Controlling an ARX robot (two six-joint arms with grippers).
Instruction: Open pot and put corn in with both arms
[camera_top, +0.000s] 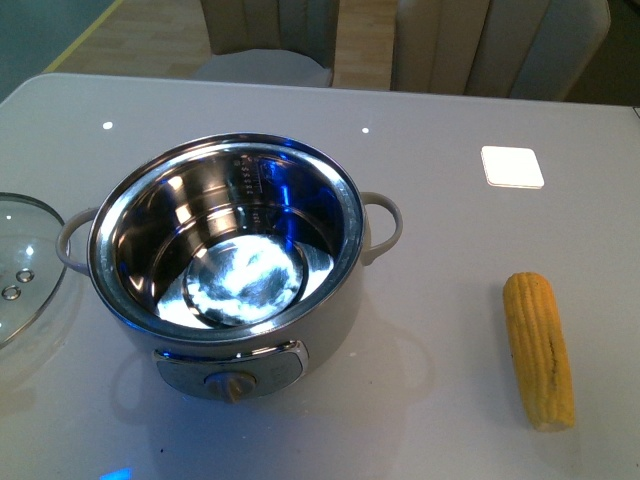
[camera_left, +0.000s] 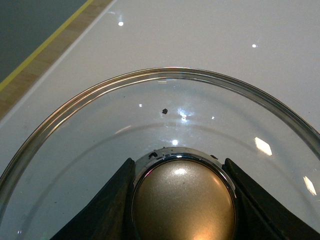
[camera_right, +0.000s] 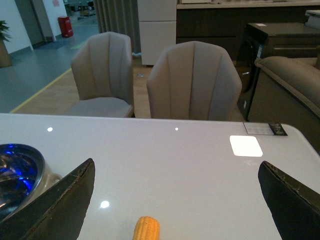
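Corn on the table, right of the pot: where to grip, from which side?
Probably best: grip the corn mid-length, across its width, coming straight down with the open right gripper. It lies flat, long axis running near-to-far, both long sides clear.

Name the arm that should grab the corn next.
Right. The open right gripper has the corn just ahead of it, on the right of the pot. The left gripper grips the lid knob at the far left.
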